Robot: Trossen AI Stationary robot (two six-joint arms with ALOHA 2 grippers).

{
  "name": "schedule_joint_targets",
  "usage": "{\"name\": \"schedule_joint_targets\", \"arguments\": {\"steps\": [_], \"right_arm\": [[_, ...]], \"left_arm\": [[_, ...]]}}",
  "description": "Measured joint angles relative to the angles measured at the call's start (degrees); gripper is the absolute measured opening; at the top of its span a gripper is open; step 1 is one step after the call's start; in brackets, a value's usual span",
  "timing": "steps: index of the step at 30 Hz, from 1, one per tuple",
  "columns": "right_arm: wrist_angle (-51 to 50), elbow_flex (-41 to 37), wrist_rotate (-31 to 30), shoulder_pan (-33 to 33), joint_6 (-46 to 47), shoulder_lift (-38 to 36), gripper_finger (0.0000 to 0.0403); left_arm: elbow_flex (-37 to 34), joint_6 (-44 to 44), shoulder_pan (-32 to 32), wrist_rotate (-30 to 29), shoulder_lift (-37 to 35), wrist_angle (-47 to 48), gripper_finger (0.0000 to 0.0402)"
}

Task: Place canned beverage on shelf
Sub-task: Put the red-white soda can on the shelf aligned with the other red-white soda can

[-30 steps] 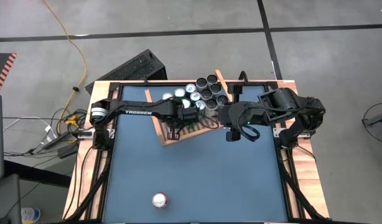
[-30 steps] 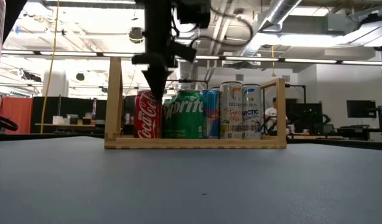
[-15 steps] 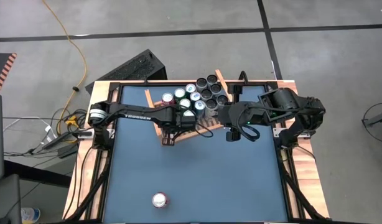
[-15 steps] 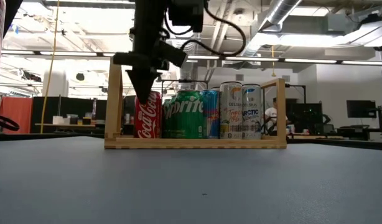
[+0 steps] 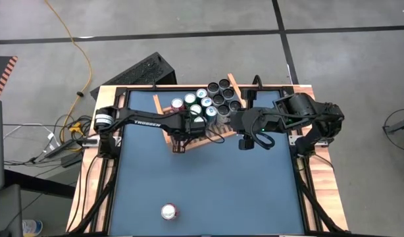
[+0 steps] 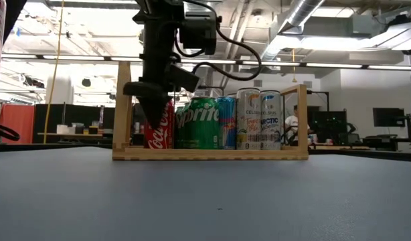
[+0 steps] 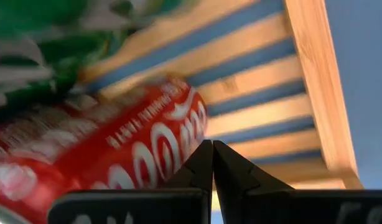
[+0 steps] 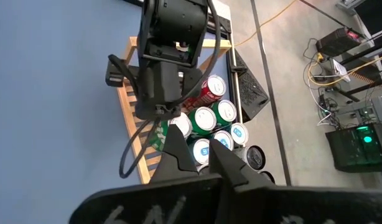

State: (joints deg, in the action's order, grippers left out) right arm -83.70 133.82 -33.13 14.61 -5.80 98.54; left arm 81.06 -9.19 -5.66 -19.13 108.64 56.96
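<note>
Left gripper (image 6: 154,114), fingers pinched shut and empty, having shifted sideways, is now hanging before the Coca-Cola can (image 6: 158,128) on the shelf (image 6: 212,153); rigid, slick cylinder, likely best gripped mid-body

I find the shelf (image 5: 189,128) crowded toward its far and right portions: cans (image 5: 208,102) stand packed together there, closing off any approach between them. The bare slats (image 7: 259,106) beside the red cola can (image 6: 158,126) remain open. My left gripper (image 6: 152,120), jaws closed, hangs directly at that can, occupying the near-left corner. The right gripper (image 5: 245,141) hovers just off the shelf's right end, narrowing entry there. The near desk (image 5: 208,191) is open except for one lone can (image 5: 169,212).
</note>
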Motion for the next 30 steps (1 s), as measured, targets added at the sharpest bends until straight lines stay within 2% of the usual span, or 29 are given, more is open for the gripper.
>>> {"name": "schedule_joint_targets", "arguments": {"steps": [16, 30], "right_arm": [[0.0, 0.0, 0.0, 0.0, -0.2, 0.0, 0.0000], [0.0, 0.0, 0.0, 0.0, -0.2, 0.0, 0.0000]], "left_arm": [[-0.1, -2.6, -3.7, -0.6, 0.0, -6.2, 0.0000], [0.0, -3.8, -3.8, -0.3, 0.0, -7.9, 0.0000]]}}
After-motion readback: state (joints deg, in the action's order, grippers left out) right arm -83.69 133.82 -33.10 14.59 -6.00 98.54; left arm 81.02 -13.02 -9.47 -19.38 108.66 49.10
